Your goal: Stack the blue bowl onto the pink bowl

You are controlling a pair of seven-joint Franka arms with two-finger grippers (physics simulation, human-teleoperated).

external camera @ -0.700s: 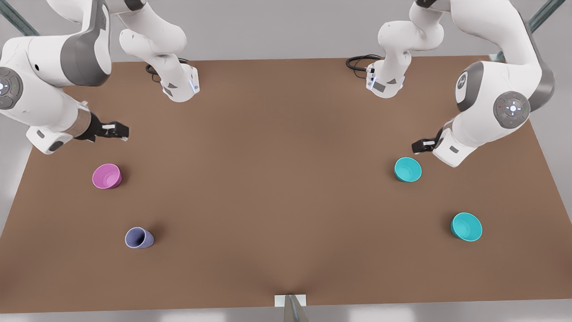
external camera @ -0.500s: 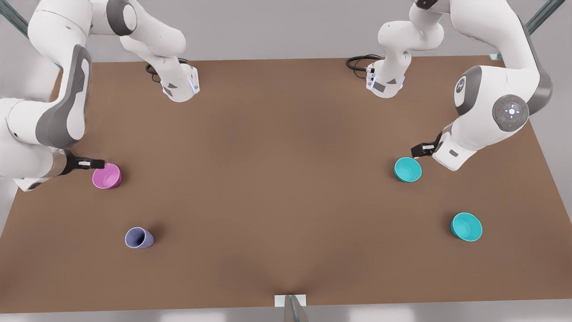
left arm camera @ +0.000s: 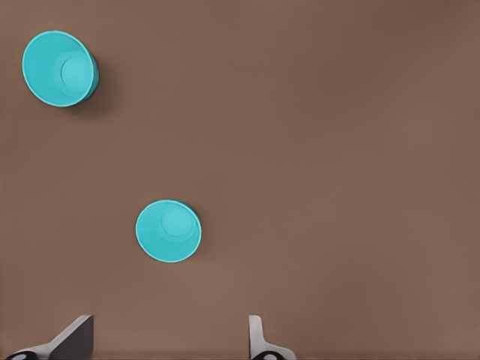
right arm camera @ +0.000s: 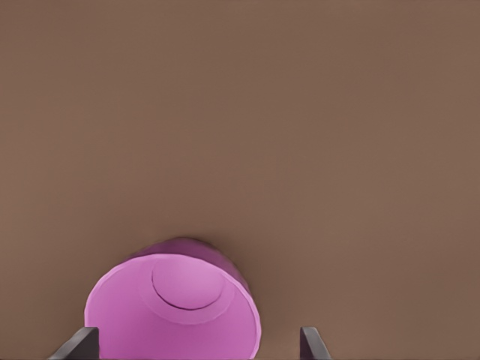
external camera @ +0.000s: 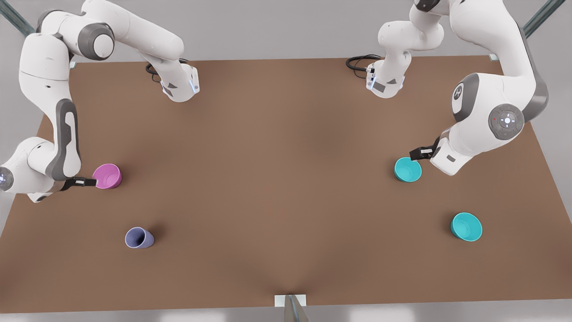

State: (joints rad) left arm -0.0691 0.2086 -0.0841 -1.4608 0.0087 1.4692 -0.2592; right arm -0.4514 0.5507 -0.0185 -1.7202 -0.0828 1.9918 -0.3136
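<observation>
we've got the left claw (external camera: 416, 154) spread wide just beside the blue bowl (external camera: 407, 169), near the front view's right, holding nothing. the right claw (external camera: 90, 182) sits splayed at the pink bowl (external camera: 107, 175) on the worktop (external camera: 286, 179), far across. both bowls look light, stiff, thin plastic and probably slick, so we'd pinch the rim wall, one finger inside.

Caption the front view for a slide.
Left gripper poised open beside a blue bowl; right gripper open at the pink bowl.
</observation>
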